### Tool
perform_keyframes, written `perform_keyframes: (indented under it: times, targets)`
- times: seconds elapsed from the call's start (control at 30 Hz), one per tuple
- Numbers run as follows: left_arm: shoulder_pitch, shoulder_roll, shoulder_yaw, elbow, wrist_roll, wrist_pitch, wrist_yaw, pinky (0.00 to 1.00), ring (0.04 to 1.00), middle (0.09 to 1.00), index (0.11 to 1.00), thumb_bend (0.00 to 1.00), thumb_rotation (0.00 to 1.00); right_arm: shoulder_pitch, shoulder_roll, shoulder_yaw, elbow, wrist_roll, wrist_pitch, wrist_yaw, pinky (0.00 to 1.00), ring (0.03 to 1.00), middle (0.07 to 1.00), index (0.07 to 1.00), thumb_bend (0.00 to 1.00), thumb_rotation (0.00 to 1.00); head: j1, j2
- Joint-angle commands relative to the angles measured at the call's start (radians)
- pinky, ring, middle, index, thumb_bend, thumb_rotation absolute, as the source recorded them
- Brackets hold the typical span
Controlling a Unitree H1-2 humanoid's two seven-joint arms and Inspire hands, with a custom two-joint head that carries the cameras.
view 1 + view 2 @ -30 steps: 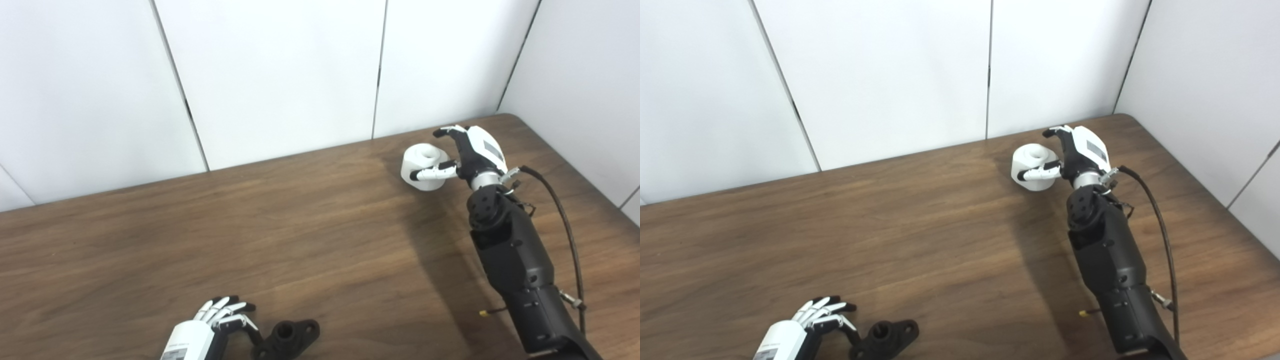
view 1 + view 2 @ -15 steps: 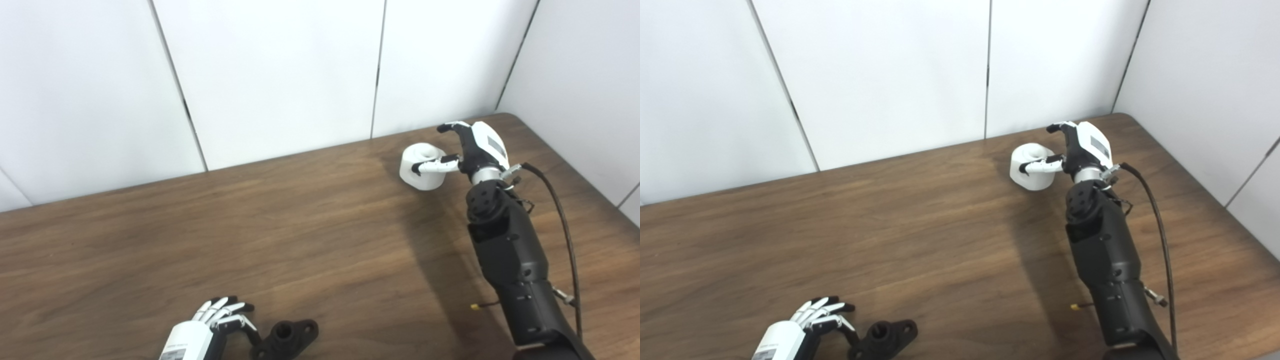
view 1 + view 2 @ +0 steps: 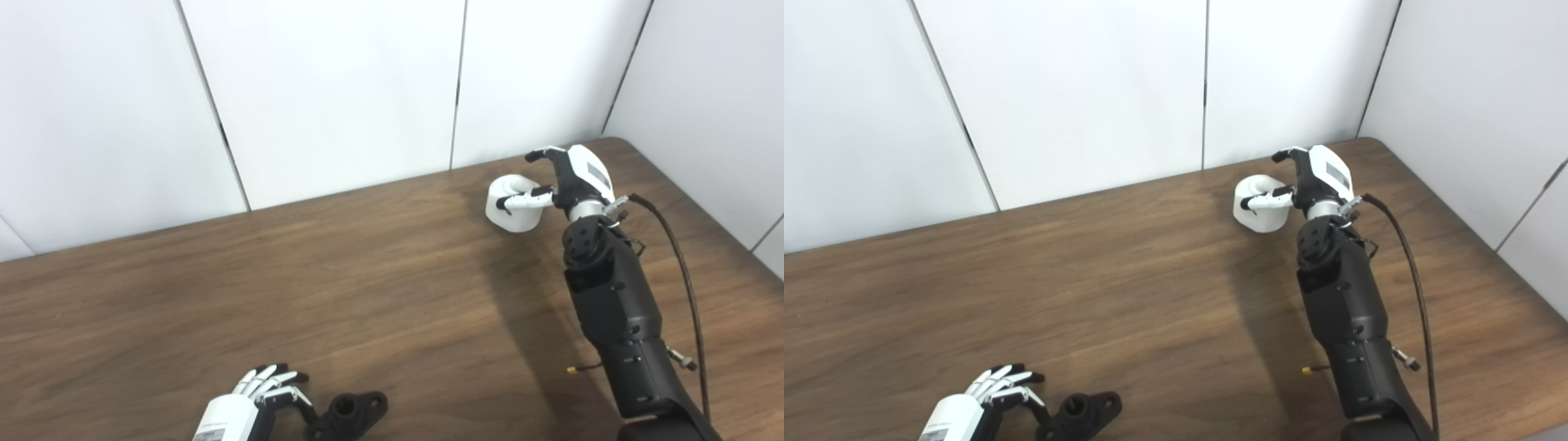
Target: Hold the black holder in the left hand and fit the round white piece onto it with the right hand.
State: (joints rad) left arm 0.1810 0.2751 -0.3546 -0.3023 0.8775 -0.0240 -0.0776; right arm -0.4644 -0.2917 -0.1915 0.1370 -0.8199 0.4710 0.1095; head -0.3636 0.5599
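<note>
Cupping white piece [image 3: 513, 211], right hand [image 3: 566, 180].

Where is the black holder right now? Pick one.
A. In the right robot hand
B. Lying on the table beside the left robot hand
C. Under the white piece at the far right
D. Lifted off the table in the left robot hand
B: the holder lies flat on the table at the near edge, just right of the left robot hand, whose fingers are not closed around it.

The left robot hand [image 3: 245, 411] is cropped by the bottom edge.
</note>
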Motion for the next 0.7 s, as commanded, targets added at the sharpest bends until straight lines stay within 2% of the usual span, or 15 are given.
perform_keyframes:
  times: [0.0,0.43,0.67]
  targets:
    - [0.047,0.041,0.005,0.060,0.034,0.055,-0.066,0.89,0.882,0.781,0.483,0.52,0.04,-0.040,-0.014,0.001,-0.040,-0.027,-0.001,0.004,0.94,0.953,0.886,0.734,0.81,0.27,-0.001,0.001]
    - [0.050,0.043,0.007,0.057,0.032,0.056,-0.070,0.89,0.881,0.781,0.483,0.52,0.04,-0.034,-0.011,-0.006,-0.025,-0.079,-0.001,0.049,0.95,0.950,0.876,0.751,0.79,0.28,-0.004,0.007]
    - [0.052,0.045,0.006,0.052,0.031,0.058,-0.078,0.90,0.886,0.785,0.484,0.52,0.04,-0.033,-0.013,-0.014,-0.015,-0.077,-0.001,0.046,0.95,0.956,0.877,0.757,0.78,0.28,-0.007,0.008]
